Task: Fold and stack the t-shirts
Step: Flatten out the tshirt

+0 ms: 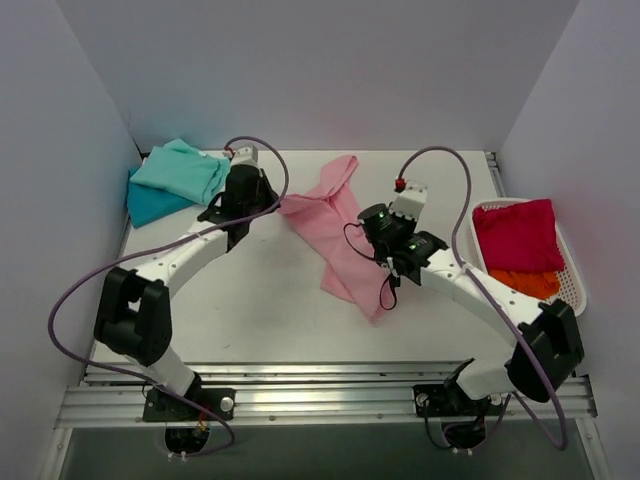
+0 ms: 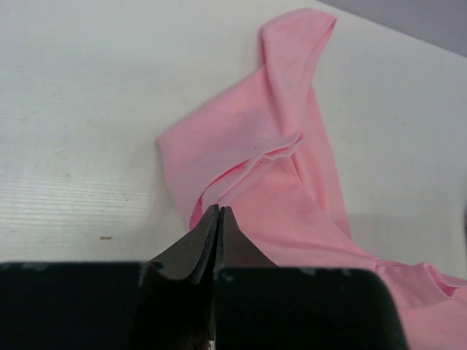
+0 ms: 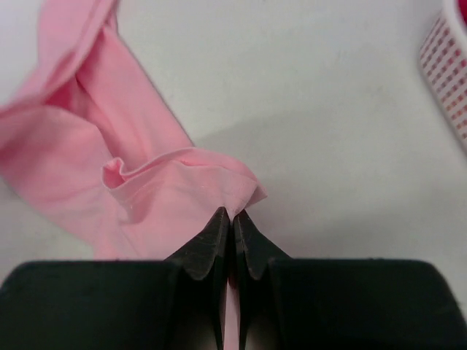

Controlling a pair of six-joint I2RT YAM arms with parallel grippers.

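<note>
The light pink t-shirt (image 1: 340,240) lies crumpled and stretched diagonally across the middle of the table. My left gripper (image 1: 274,206) is shut on its left edge, and the fingertips meet at a cloth fold in the left wrist view (image 2: 219,212). My right gripper (image 1: 368,232) is shut on the shirt's right side, with pink cloth (image 3: 175,197) showing between the fingers (image 3: 232,219). A mint green t-shirt (image 1: 185,170) lies folded on a teal blue one (image 1: 150,206) at the back left. The crimson red t-shirt (image 1: 518,235) and the orange one (image 1: 528,283) lie in the basket.
The white lattice basket (image 1: 576,280) stands at the table's right edge, and its corner shows in the right wrist view (image 3: 446,65). Grey walls close in the left, back and right. Purple cables loop over both arms.
</note>
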